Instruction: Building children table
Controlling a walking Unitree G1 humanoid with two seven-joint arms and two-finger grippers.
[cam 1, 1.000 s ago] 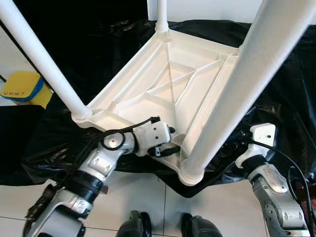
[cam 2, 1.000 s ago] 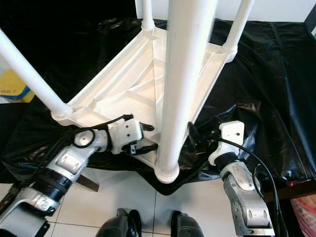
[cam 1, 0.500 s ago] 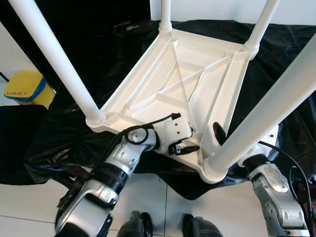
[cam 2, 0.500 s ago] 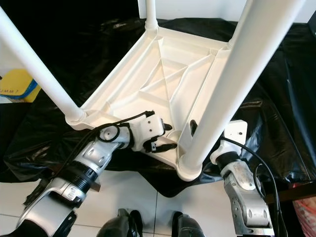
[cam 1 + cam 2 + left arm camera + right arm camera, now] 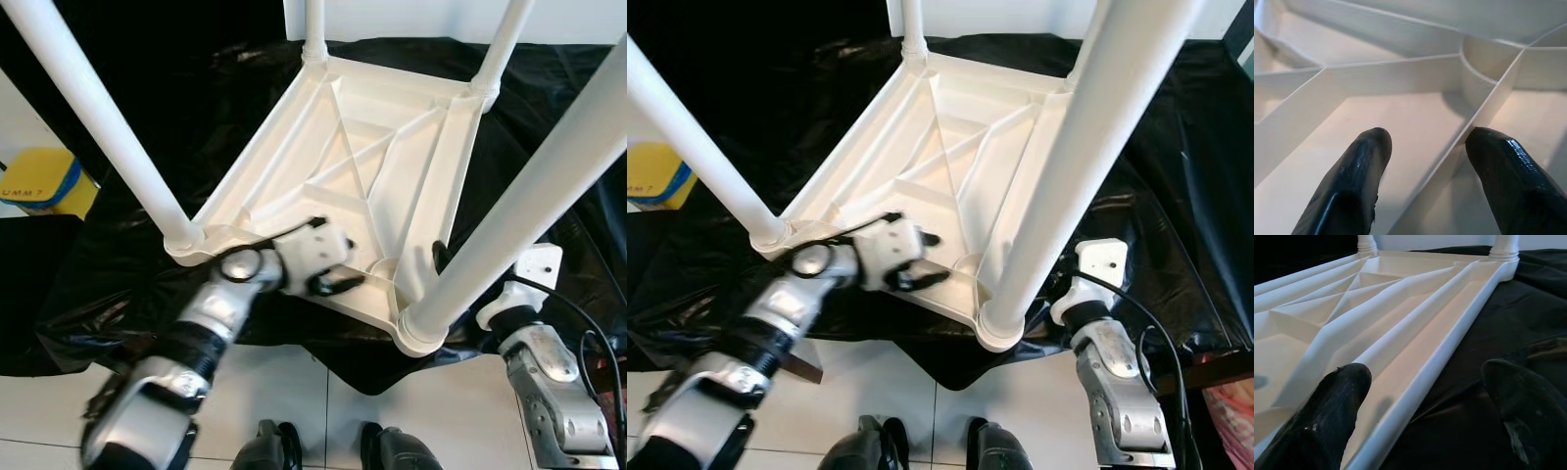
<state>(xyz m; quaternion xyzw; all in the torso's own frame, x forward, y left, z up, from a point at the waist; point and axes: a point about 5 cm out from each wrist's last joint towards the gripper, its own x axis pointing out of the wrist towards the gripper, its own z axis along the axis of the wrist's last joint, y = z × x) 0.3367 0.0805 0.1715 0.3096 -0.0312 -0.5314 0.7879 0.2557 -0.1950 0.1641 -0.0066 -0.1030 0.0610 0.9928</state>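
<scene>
The table (image 5: 362,186) lies upside down on the black sheet (image 5: 147,284) with all four legs (image 5: 529,206) standing in its corners, so assembly looks nearly done; righting it remains. At its near edge, the left gripper (image 5: 1425,161) straddles an inner rib with fingers apart, and the right gripper (image 5: 1425,396) straddles the side rim, gaping, neither clamped.

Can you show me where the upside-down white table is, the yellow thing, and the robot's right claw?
white table (image 5: 372,166): left eye view, ribbed underside.
yellow thing (image 5: 39,181): left eye view, its top face.
right gripper (image 5: 1427,401): right wrist view, midway between fingertips.
</scene>
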